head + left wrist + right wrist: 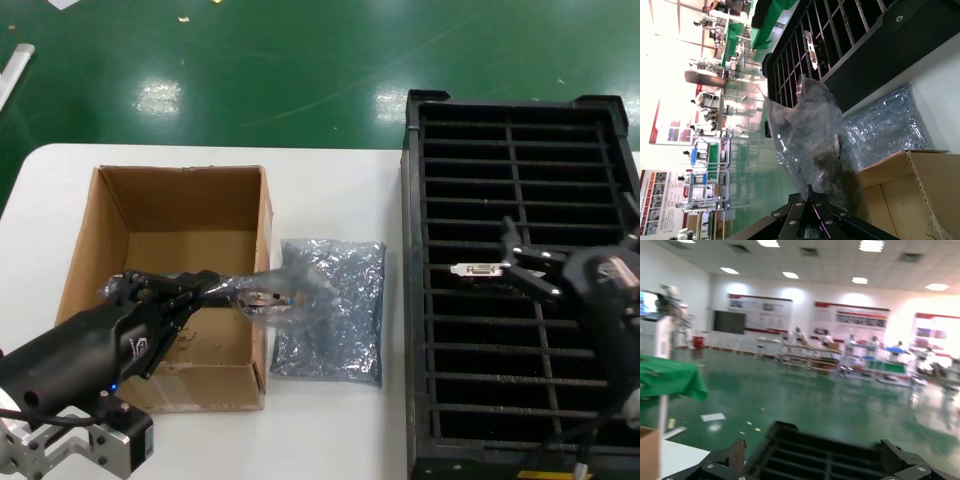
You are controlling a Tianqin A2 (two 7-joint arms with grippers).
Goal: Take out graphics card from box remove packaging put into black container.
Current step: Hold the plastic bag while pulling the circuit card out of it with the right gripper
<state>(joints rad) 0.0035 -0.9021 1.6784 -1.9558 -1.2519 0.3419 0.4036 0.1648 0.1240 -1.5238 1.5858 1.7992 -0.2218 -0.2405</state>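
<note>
One packaging (275, 295) clamped by left gripper (232, 293); contents unclear; right gripper (528, 268) apart.

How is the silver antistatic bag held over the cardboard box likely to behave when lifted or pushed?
Probably floppy: the bag held by the left end effector droops and crumples rather than holding a shape. Likely light, since thin translucent film shows in the left wrist view. Its glossy, crinkled surface suggests it may slip, like the bag lying flat on the table.
</note>
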